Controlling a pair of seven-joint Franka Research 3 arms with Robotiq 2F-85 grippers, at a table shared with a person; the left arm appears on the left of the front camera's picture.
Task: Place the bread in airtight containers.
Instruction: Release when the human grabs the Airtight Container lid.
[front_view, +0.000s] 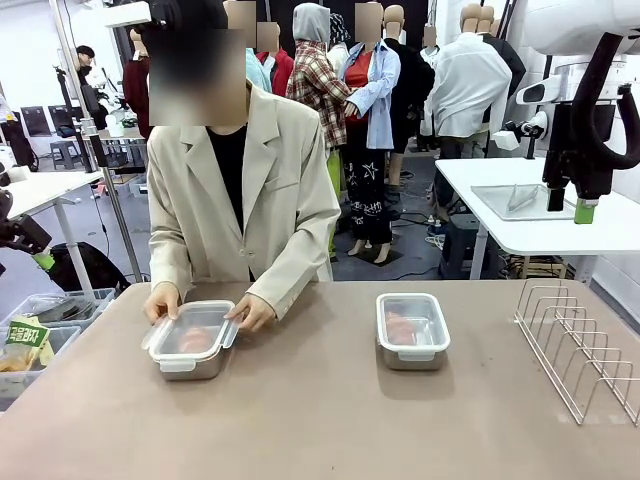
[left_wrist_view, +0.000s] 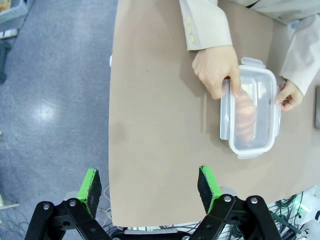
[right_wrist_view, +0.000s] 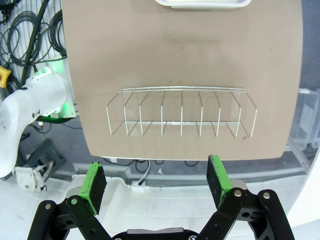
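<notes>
At the far edge of the brown table (front_view: 320, 420), a lidded container (front_view: 193, 340) with bread (left_wrist_view: 245, 117) inside is held on both sides by a person's hands (front_view: 163, 300). A second lidded container (front_view: 412, 330), also with bread, is set well apart to the right, near a wire rack (front_view: 580, 345). The left gripper (left_wrist_view: 150, 187) and right gripper (right_wrist_view: 157, 182) are kept spread wide and empty, out at the table's left and right sides.

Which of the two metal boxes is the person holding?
The container on the robot's left: both of the person's hands rest on its clear lid. The other container, nearer the wire rack, stands untouched.
</notes>
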